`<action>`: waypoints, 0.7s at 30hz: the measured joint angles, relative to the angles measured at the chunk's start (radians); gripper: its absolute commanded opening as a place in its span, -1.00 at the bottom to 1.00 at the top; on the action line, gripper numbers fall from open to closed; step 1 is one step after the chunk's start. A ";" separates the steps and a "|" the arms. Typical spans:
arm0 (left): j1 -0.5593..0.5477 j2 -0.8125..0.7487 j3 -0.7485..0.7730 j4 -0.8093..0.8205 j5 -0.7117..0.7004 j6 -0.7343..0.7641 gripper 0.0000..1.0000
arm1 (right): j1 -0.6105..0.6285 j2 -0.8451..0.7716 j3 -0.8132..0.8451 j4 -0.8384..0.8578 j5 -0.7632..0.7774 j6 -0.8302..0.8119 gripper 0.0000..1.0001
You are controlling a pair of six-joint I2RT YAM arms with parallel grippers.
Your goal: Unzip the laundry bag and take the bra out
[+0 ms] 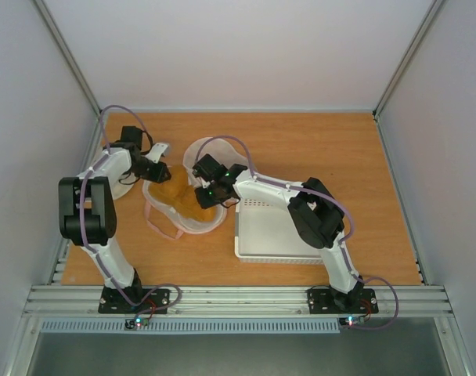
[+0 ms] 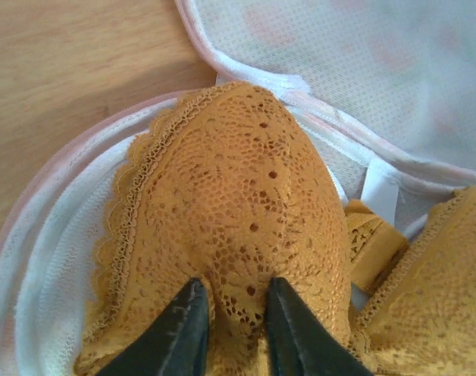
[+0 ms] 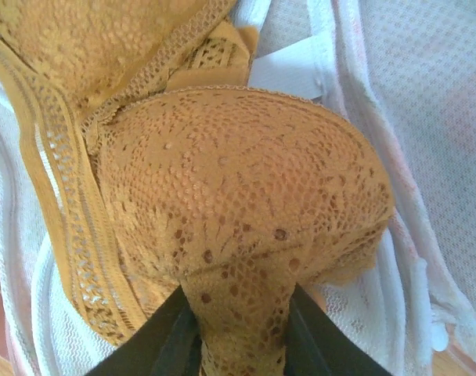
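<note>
Left wrist view, lower centre: left gripper (image 2: pixel 234 296) pinches a lace fold of one bra (image 2: pixel 230 188) cup; right gripper (image 3: pixel 236 301) pinches the other. One bra, two cups, lies in one unzipped laundry bag (image 2: pixel 355 55), beside one white basket (image 1: pixel 273 231).

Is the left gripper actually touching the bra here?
Touching. The left wrist view shows the left gripper pinching a lace fold of the bra between both fingers, with no gap on either side.
</note>
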 measured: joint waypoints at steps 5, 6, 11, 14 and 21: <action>0.000 -0.058 -0.014 0.005 0.013 0.001 -0.99 | 0.000 0.000 0.040 -0.036 0.028 -0.019 -0.60; 0.000 -0.068 -0.014 0.005 0.014 -0.001 -0.99 | 0.000 0.000 0.052 -0.043 0.032 -0.026 -0.60; 0.000 -0.120 -0.014 -0.002 0.031 -0.002 -0.99 | 0.000 0.000 0.108 -0.072 0.077 -0.055 -0.63; 0.000 -0.133 -0.012 -0.013 0.038 -0.013 -0.99 | 0.000 0.000 0.130 -0.102 0.097 -0.076 -0.67; 0.000 -0.184 0.056 -0.134 0.078 -0.064 -0.99 | -0.003 -0.013 0.261 -0.232 0.162 -0.146 -0.68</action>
